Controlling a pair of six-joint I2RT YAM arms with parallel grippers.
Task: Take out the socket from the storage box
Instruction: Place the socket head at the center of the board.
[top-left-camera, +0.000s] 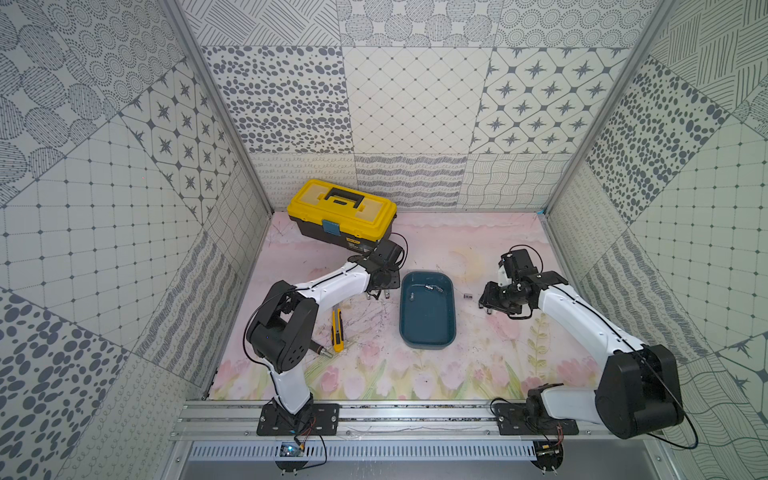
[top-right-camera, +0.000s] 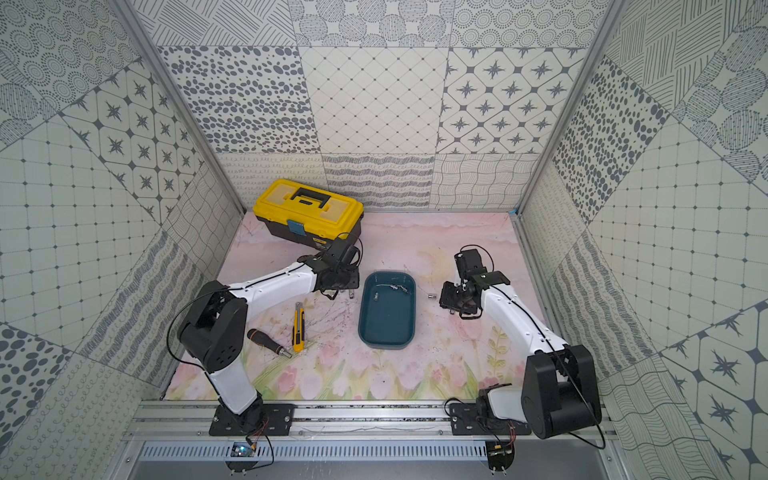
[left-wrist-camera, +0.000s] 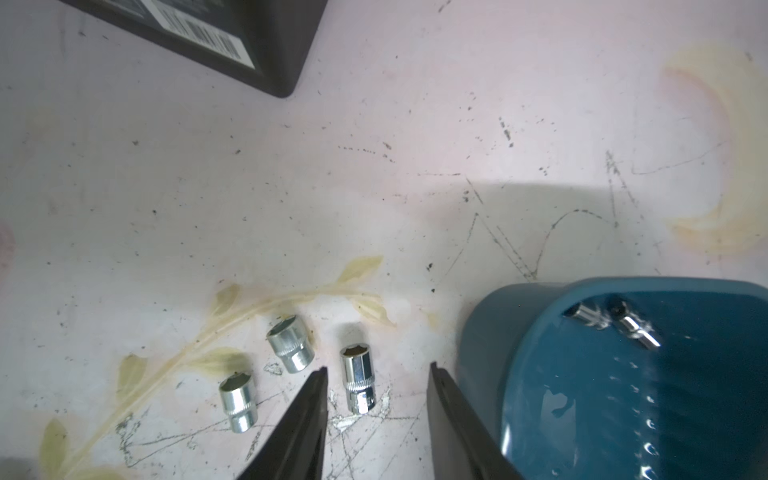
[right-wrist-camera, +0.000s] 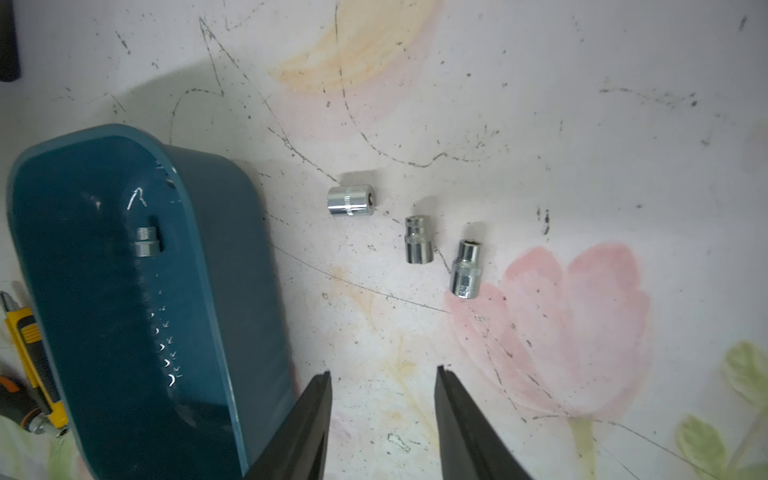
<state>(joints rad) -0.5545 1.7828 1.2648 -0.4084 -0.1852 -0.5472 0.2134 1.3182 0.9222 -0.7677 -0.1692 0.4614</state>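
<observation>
The teal storage box (top-left-camera: 428, 328) lies mid-table between my two arms. Inside it, a chrome socket (right-wrist-camera: 146, 242) rests near the far end, beside two more chrome pieces (left-wrist-camera: 590, 316). My left gripper (left-wrist-camera: 377, 368) hangs open just left of the box wall (left-wrist-camera: 490, 332). A socket (left-wrist-camera: 358, 384) lies loose on the mat between its fingers, touching neither. Two other sockets (left-wrist-camera: 289, 349) lie beside it. My right gripper (right-wrist-camera: 383, 370) stands open and empty to the right of the box (right-wrist-camera: 232, 249). Three sockets (right-wrist-camera: 419, 239) lie on the mat ahead of it.
A yellow-lidded black toolbox (top-left-camera: 343, 214) stands at the back left, close behind my left wrist. A yellow utility knife (top-left-camera: 337, 330) and a black-handled screwdriver (top-right-camera: 268, 343) lie on the mat by the left arm. Patterned walls close in three sides.
</observation>
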